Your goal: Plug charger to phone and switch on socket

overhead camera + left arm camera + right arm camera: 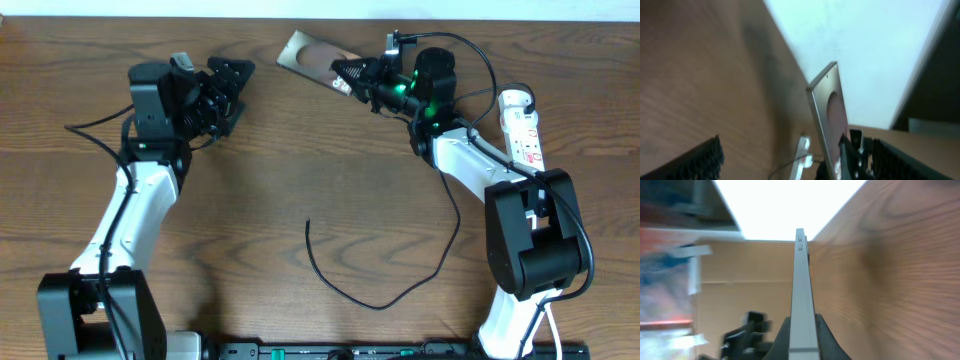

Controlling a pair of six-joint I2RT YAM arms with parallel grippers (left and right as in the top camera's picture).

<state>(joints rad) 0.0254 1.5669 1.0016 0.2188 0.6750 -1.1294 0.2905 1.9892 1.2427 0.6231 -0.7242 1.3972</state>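
Note:
My right gripper (pixel 352 76) is shut on the phone (pixel 308 54), a flat brown slab held off the table near its far edge. In the right wrist view the phone (pixel 801 285) stands edge-on between the jaws (pixel 803 342). The left wrist view shows the phone (pixel 832 112) tilted, with the right gripper on its lower end. My left gripper (pixel 226 88) is open and empty, to the left of the phone; its fingers show at both sides of the left wrist view (pixel 800 167). The charger (pixel 385 300) lies curled on the table, its free tip at mid-table. The socket (pixel 525 125) lies at the far right.
The charger cable runs up from the table past my right arm toward the socket. The socket also shows faintly in the left wrist view (pixel 802 152). The table's far edge is just behind the phone. My left arm shows in the right wrist view (pixel 742 332).

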